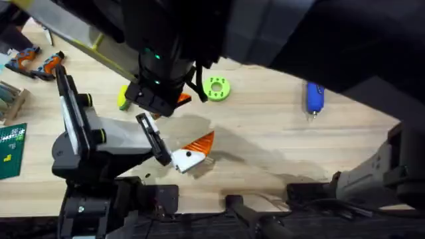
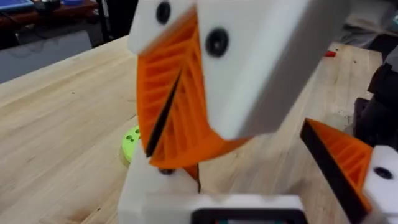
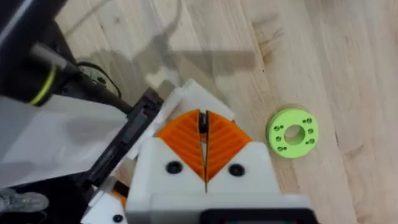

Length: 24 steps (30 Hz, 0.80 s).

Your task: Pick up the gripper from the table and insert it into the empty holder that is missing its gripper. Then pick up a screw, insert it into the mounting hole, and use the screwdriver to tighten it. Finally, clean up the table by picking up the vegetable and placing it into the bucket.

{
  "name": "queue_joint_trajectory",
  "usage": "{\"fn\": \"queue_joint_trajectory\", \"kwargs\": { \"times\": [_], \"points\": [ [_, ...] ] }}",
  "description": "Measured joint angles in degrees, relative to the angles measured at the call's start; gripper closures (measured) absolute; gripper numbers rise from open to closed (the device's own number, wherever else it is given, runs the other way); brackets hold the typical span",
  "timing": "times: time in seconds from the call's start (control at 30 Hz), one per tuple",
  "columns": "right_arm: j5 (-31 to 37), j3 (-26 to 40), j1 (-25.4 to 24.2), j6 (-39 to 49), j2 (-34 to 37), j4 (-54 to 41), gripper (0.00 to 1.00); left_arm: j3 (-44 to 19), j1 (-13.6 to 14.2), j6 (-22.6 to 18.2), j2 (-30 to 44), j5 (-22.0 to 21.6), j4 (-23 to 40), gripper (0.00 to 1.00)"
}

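Two risks: right gripper (image 3: 203, 127), ribbed orange pads pressed together, crowds spread-fingered left gripper (image 1: 188, 154); collision likely, or nudging flat green perforated plastic ring (image 3: 292, 132).

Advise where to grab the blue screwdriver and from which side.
Probably grip the blue screwdriver across the middle of its thick body, coming straight down from above. It lies flat on the table, thin bit toward the arm bases, both flanks free.

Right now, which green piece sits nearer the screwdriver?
The flat green ring with holes, mid-table, on the side toward the blue screwdriver. The yellow-green vegetable lies farther left.
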<state>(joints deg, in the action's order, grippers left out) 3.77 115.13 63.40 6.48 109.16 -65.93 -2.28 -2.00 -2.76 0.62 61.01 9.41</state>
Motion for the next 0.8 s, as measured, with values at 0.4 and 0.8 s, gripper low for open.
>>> {"fn": "queue_joint_trajectory", "kwargs": {
  "times": [0.4,0.8],
  "points": [
    [0.0,0.0,0.1,0.1,0.0,0.0,0.84,0.0,0.0,0.0,0.0,0.0,0.0,0.015],
    [0.9,0.0,0.1,0.3,0.0,-0.1,0.389,0.0,0.0,0.0,0.0,-0.2,0.0,0.015]
  ]
}}
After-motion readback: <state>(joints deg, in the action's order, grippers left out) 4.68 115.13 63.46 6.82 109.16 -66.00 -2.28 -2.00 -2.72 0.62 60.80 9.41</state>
